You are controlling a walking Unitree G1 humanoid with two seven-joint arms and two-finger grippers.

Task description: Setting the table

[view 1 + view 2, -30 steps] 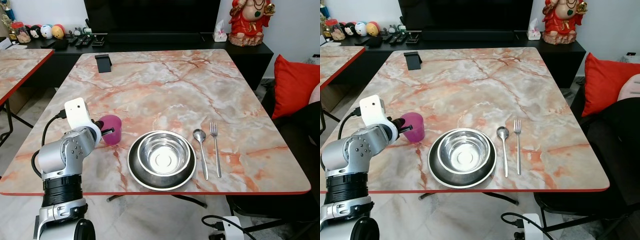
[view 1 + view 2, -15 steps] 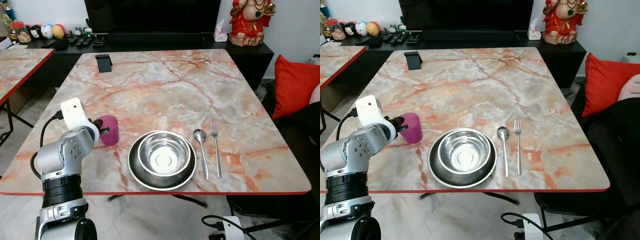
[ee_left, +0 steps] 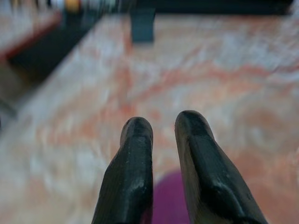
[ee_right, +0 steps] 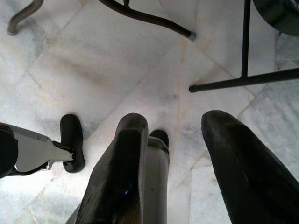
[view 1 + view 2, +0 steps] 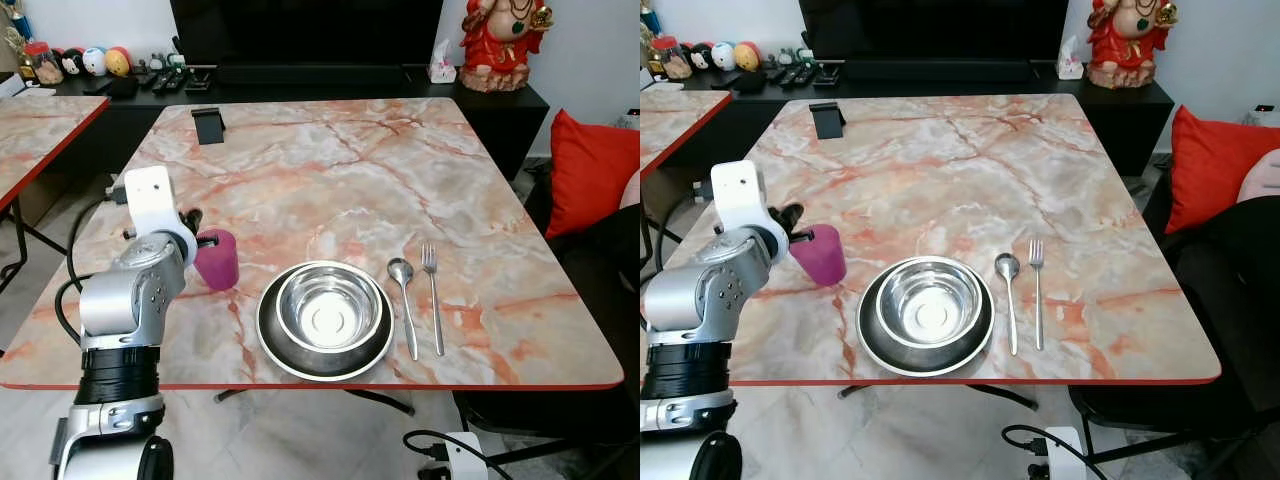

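A pink cup (image 5: 217,262) is tilted over the marble table (image 5: 330,170), left of a steel bowl (image 5: 328,305) that sits in a dark plate (image 5: 272,345). A spoon (image 5: 404,300) and a fork (image 5: 433,300) lie side by side right of the plate. My left gripper (image 5: 198,228) hovers at the cup's left rim. In the left wrist view its fingers (image 3: 138,140) stand a little apart, the table showing between them and the cup (image 3: 168,203) below. My right gripper (image 4: 175,126) hangs open over the floor.
A black phone stand (image 5: 207,125) sits at the table's far left. A second marble table (image 5: 40,125) is on the left. A red cushion (image 5: 590,165) and a dark chair (image 5: 600,300) are on the right. A black sideboard (image 5: 300,85) runs behind.
The cup went from upright on the table to tilted. My left wrist has risen and drawn back from it.
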